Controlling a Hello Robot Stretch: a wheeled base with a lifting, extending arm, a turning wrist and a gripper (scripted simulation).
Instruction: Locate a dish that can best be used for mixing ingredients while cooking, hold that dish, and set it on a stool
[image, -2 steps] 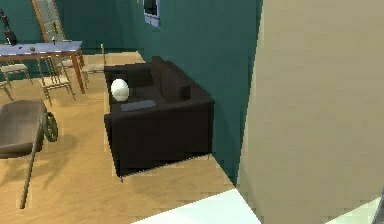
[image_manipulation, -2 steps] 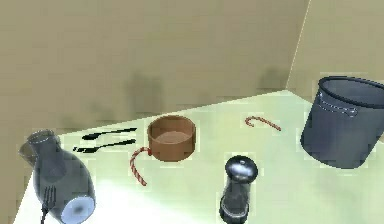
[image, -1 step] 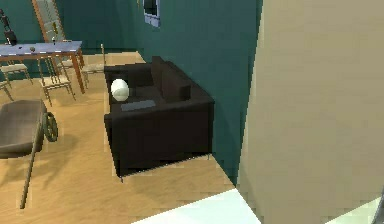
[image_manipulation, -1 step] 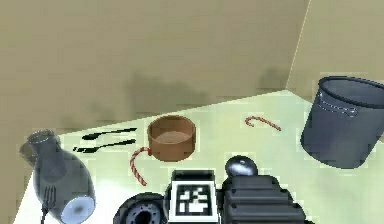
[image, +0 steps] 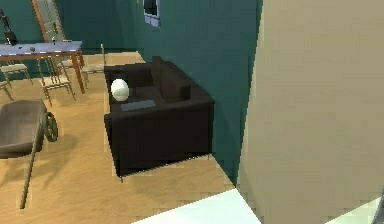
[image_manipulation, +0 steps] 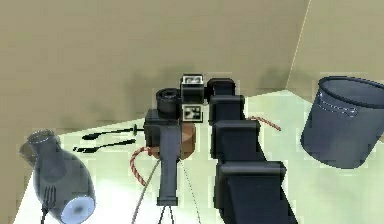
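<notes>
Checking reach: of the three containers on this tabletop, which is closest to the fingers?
The small brown dish by the fingers; the blue-grey vase and big grey bucket stand far off at opposite edges.

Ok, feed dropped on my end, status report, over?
Gripper out above the pale table, hold can't be told. Brown round vessel right at it, on the table. Vase and dark cutlery nearby.

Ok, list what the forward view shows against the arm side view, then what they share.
Forward view: a dark armchair with a white round thing on it, a blue-topped table with chairs, a teal wall.
Arm side view: the arm and tool, a reddish-brown round thing at the tool, dark utensils, a grey vase, a grey bin.
Shared: likely the pale tabletop and beige wall.
</notes>
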